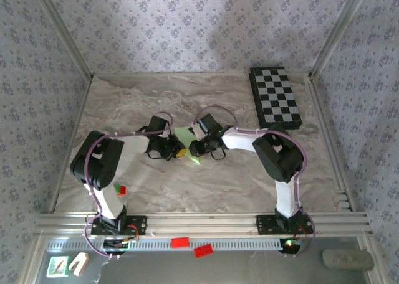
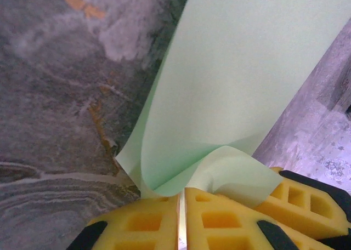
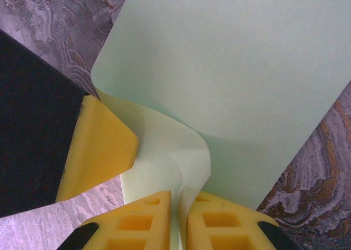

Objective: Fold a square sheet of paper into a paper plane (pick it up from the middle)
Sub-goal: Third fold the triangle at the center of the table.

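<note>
Green paper [image 1: 185, 135] over table [image 1: 124, 109], held between two grippers.
One curled edge pinched by left gripper [image 2: 181, 198]; another curled edge pinched by right gripper [image 3: 179, 200], fingers nearly together.

Right gripper [image 3: 179, 199] is pinching the curled lower edge of the square sheet of paper [image 3: 236, 69], its two yellow fingers sitting almost together with the thin paper running up between them. The light-green sheet is spreading up and right across the marbled table [image 3: 44, 14]. A second yellow finger [image 3: 104, 146] on a black body is pressing against the sheet's curl from the left.
</note>
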